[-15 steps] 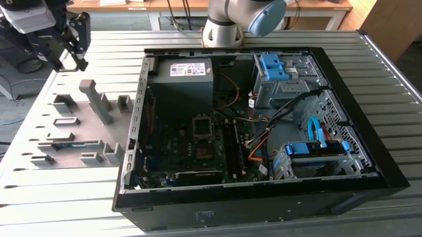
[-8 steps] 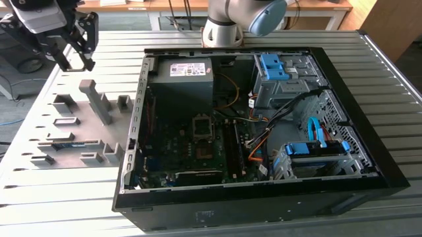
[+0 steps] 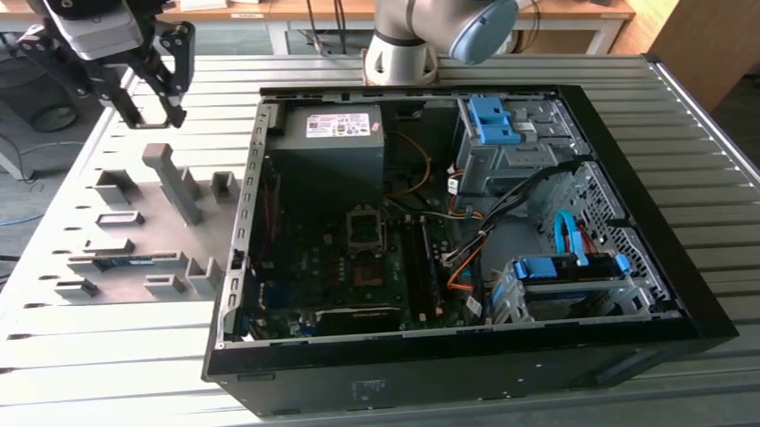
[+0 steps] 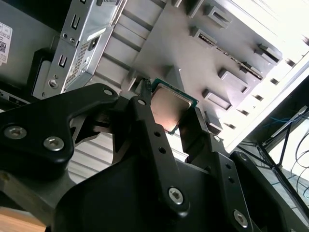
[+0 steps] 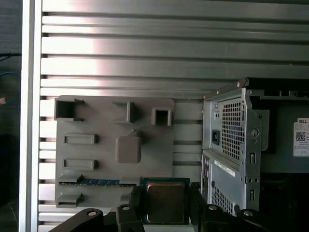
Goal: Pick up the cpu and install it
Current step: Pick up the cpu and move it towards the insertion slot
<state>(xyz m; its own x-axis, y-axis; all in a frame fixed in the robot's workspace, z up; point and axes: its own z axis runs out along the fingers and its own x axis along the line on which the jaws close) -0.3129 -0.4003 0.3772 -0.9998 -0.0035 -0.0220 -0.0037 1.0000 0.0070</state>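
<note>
End effector (image 4: 169,110) is clamped on the cpu (image 4: 171,102) by two opposite edges with the metal top exposed, probably to keep the contacts untouched. It hangs over the grey fixture plate (image 3: 142,231), near the counter (image 3: 119,374) edge on the exterior view's left, beside the open PC case (image 3: 665,302). The cpu underside is hidden. The likely socket (image 3: 366,229) is visible inside the case.

Light: bright overall. Glare w/ white streaks on ribbed worktop (image 5: 145,53), first wrist view; case (image 3: 475,374) interior dim, exterior view.
</note>
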